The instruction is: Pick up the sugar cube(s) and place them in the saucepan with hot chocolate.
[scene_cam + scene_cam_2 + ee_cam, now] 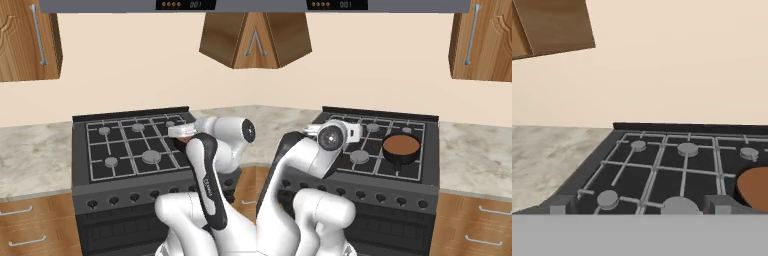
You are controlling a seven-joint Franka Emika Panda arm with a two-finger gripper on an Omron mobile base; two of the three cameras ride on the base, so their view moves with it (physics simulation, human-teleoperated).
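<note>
My gripper (pixel 640 206) hangs low over the near edge of the stove (pixel 426 187), looking across the grates toward the back wall. Its two finger tips (pixel 558 205) stand well apart, spread wide, with nothing between them.

The saucepan with hot chocolate (pixel 401 147) sits on the right-hand near burner, its black rim ringing orange-brown liquid. In the hand view only its brown edge (pixel 754 187) shows at the far right.

The other burners (pixel 151 157) are bare grey caps under the light grey grate (pixel 127 147). A row of black knobs (pixel 380 198) lines the stove front. Marble-patterned countertop (pixel 30 160) runs on both sides of the stove. Wooden wall cabinets (pixel 483 40) with metal handles hang to the left and right, and a range hood panel (pixel 186 5) sits above.

In the left base view my own forearm (pixel 210 170) covers the right-hand burners and hides the saucepan.

I cannot make out any sugar cube.
</note>
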